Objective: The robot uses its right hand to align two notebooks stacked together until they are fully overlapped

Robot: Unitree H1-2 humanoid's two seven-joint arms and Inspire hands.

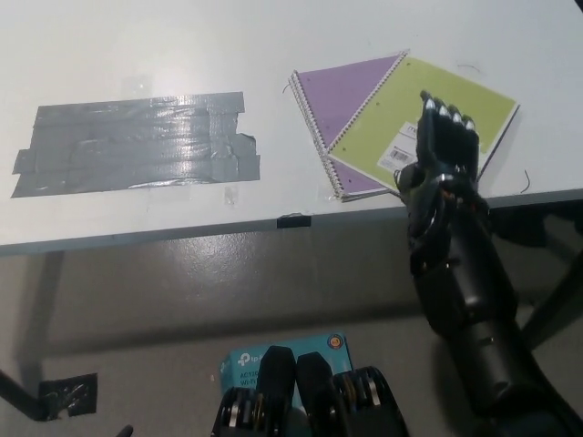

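Head view. Upper right of frame: green notebook (428, 105) lying skewed on purple notebook (342, 91), near the front edge of the white table (137, 45); a purple triangle shows at the upper left and a strip along the lower edge. Right hand (442, 146), flat with fingers extended and holding nothing, lies over the green cover's lower part. Alignment is judged not yet done; the covers remain to be squared. Grey tape patch (137, 144) at left. Left hand not in view.
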